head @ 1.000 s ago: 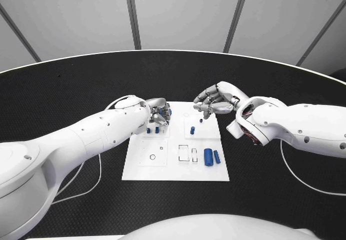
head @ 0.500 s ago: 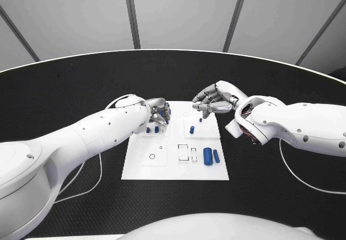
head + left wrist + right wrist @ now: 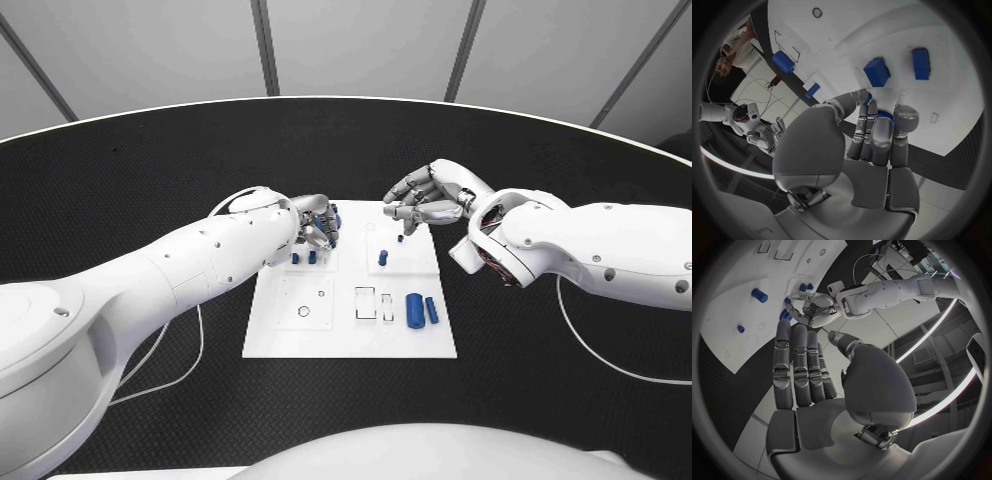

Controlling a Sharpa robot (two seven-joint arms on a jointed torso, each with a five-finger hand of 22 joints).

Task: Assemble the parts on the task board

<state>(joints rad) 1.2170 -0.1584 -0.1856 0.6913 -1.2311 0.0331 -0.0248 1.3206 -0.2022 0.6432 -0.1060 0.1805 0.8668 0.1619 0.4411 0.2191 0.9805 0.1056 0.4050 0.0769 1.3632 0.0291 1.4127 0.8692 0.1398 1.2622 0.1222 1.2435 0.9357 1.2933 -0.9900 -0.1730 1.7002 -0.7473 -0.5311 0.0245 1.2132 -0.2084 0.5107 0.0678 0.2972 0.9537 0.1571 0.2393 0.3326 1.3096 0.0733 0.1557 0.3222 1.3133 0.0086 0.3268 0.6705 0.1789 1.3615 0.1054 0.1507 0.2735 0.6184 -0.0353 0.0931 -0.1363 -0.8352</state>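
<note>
Left wrist view: a blue part [image 3: 879,112] sits pinched in the left hand's [image 3: 861,150] fingers [image 3: 904,117].

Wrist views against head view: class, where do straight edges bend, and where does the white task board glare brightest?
Left wrist view: the white task board bulges into a curve, washed pale near the silver left hand. Right wrist view: the board's edge bows beyond the silver right hand. Head view: edges straight, light even.

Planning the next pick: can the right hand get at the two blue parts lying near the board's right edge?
Probably yes: the blue parts lie bare on the board, and the right hand holds nothing.
</note>
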